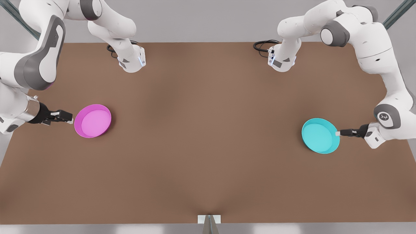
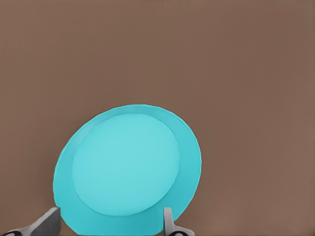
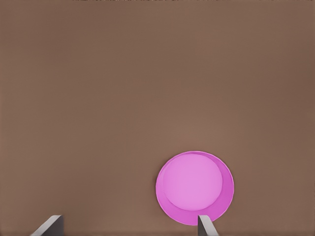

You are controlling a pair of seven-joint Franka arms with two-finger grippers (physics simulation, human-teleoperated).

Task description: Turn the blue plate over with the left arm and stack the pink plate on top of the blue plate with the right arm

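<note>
The blue plate (image 1: 320, 135) lies rim up on the brown table at the front view's right. My left gripper (image 1: 338, 133) is level with the plate's outer rim, fingers open. In the left wrist view the blue plate (image 2: 128, 169) sits just ahead of the left gripper (image 2: 109, 211), whose two fingertips (image 2: 49, 220) flank the plate's near edge. The pink plate (image 1: 93, 121) lies rim up at the front view's left. My right gripper (image 1: 70, 117) hovers open just beside its rim. In the right wrist view the pink plate (image 3: 194, 188) lies off to one side of the right gripper (image 3: 129, 220), by one fingertip.
The brown table (image 1: 208, 136) spans the scene, with a wide bare stretch between the two plates. Both arm bases (image 1: 131, 60) (image 1: 282, 60) stand at the far edge with black cables beside them. A small white bracket (image 1: 209, 219) sits at the near edge.
</note>
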